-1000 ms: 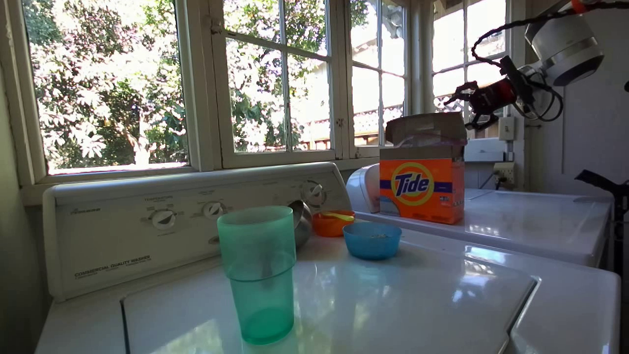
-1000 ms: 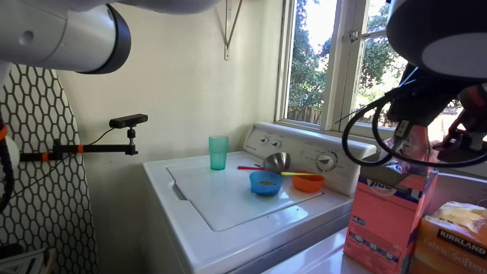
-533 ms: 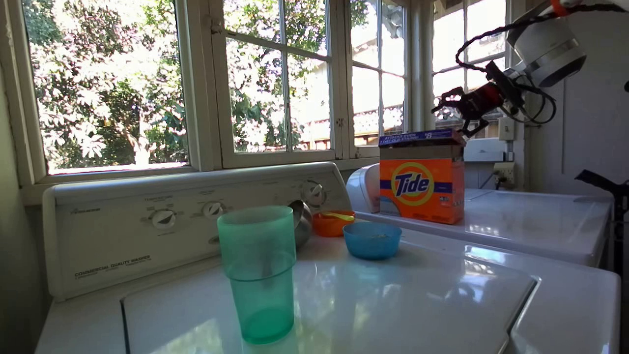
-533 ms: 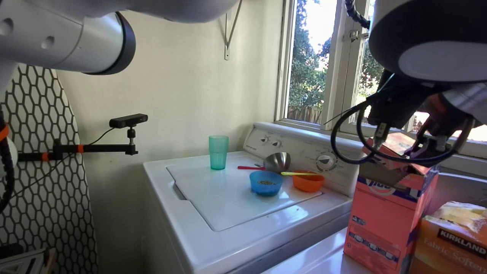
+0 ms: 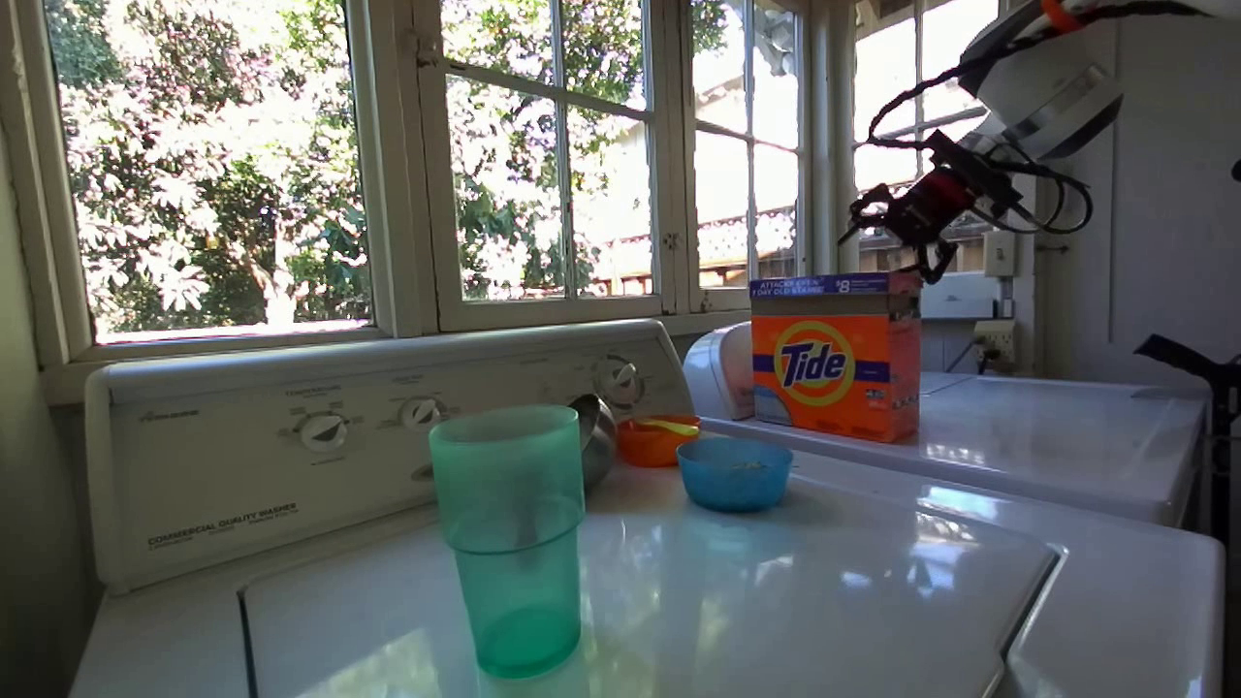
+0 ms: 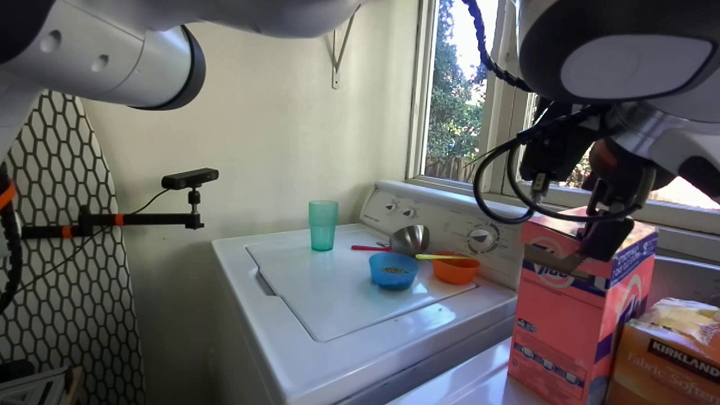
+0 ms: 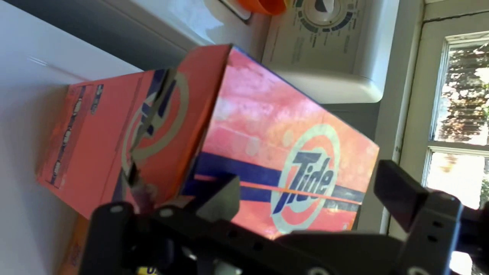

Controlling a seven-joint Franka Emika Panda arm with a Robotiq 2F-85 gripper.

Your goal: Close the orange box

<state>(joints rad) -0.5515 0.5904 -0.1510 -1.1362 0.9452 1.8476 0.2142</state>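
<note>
A white washer [image 6: 360,349] fills the middle of an exterior view, its flat top forming a tabletop [image 5: 776,582]. White lengths of robot arm [image 6: 129,62] show there at ten and two o'clock. The orange box [image 6: 568,315] stands upright at four o'clock in that view, on a neighbouring tabletop [image 6: 478,382]; its flap [image 7: 259,130] is folded over, a strip of bare cardboard showing between the flap's blue edge and the orange front. A Kirkland carton [image 6: 658,360] sits just beside the box, at four o'clock. At one o'clock from the box in an exterior view is the claw [image 5: 887,260], its fingers [image 7: 225,200] spread wide apart, the flap visible between them in the wrist view; whether they touch it, I cannot tell. A green cup [image 5: 509,543] stands at eight o'clock from the box. In an exterior view, a metal bowl [image 6: 412,241] rests tilted, a blue bowl [image 6: 394,282] at seven o'clock from it and an orange bowl [image 6: 455,273] at three o'clock from the blue one. A yellow handle [image 6: 441,257] lies across the orange bowl.
</note>
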